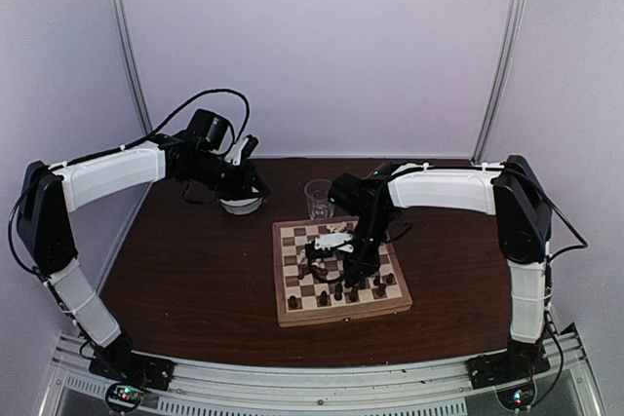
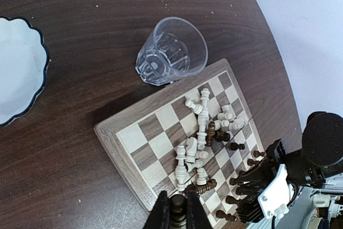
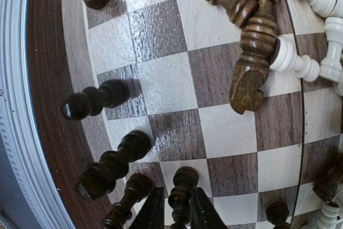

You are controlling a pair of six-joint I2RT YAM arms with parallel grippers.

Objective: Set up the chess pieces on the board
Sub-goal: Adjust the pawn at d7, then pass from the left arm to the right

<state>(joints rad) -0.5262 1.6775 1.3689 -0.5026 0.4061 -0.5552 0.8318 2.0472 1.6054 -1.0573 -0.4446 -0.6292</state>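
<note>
Setting each piece upright calls for a light, centred pinch. We find the right gripper (image 3: 177, 191) low over the board (image 1: 290, 311), toward its near rim. Its 2 fingers are set narrowly on either side of a standing dark pawn (image 3: 183, 183); whether the pads touch it we cannot tell. Along that same rim, more dark pieces (image 3: 96, 100) stand upright.

At the board's centre, a heap of cream and dark pieces (image 2: 201, 132) lies tumbled, several crossing one another. The left gripper (image 2: 178, 197) hangs well off the board's far-left corner, above a white bowl (image 2: 16, 73). It is pinched tight on what looks like 1 small dark piece (image 2: 178, 210). A clear glass (image 2: 171, 52) stands just beyond the board's far rim.

We judge the pieces light, rigid and glossy. They would slip under an off-centre squeeze and topple easily on their narrow bases.

- Take a standing piece at the waist, below the head.
- Take a lying piece across its stem, clear of its neighbours.
- Release only once the base sits flat on its square.
</note>
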